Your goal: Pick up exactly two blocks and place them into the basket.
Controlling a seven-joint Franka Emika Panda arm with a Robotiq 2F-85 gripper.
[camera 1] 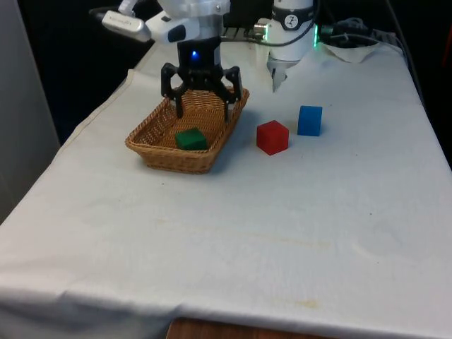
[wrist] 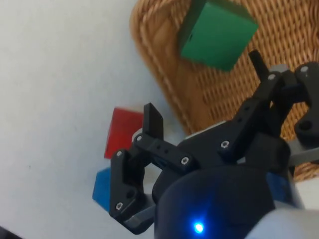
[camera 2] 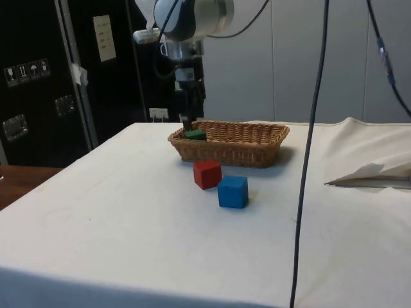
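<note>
Blocks first: a green block [camera 1: 191, 139] lies inside the wicker basket [camera 1: 159, 152], toward the end nearest the front camera, while the red block [camera 1: 272, 136] and the blue block [camera 1: 309, 120] sit on the white cloth [camera 1: 282, 226] just beside each other, near the basket on the front view's right. Above the basket's near half hangs the gripper [camera 1: 201, 104], fingers spread wide and holding nothing. One block appears delivered, so a second is probably next. Risks as I judge them: the red and blue blocks stand close enough that an open finger coming down on one could nudge the other, and a low exit from the basket could catch its rim and drag it across the cloth.
</note>
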